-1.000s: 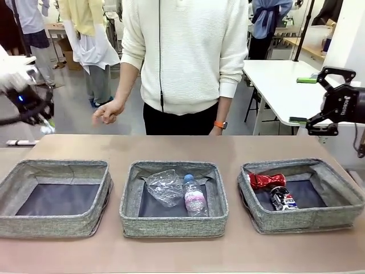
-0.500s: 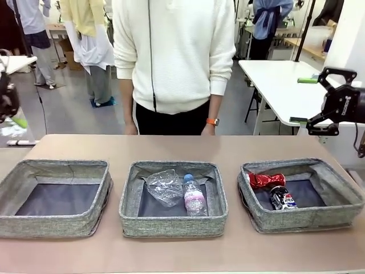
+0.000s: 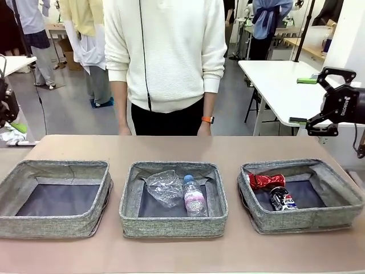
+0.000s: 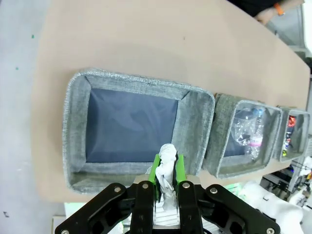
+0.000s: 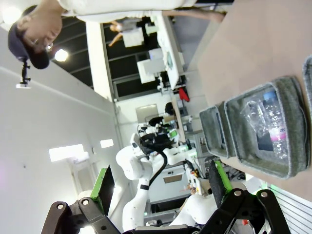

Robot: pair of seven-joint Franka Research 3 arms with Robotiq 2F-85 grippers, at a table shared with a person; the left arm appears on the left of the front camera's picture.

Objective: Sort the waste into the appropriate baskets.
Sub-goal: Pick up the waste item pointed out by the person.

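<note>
Brown table (image 3: 171, 147) runs across the room, person in a white sweater (image 3: 165, 51) standing at its far edge, arms down.

Three grey baskets in a row on the table. Left basket (image 3: 34, 222) has only dark lining inside. Middle basket (image 3: 171, 225) holds the clear thin plastic container (image 3: 164, 187) and, just beside it, the clear bottle with pink label and blue cap (image 3: 194, 197), lying down, touching or nearly so. Right basket (image 3: 308, 220) holds the red bow-shaped drink can (image 3: 266, 180) near the far-left corner and the dark blue Pepsi can (image 3: 282, 200) right next to it.

Right gripper (image 3: 333, 103) hangs high at the right side, well above the right basket; in its wrist view (image 5: 161, 187) the green-padded fingers are spread wide, nothing between them.

Left gripper (image 4: 166, 175) sits above the near wall of the left basket in the left wrist view, jaws clenched on the small white paper wad (image 4: 166, 163), which pokes up past the green pads (image 4: 154, 169). Wad is off the table, not in any basket.
</note>
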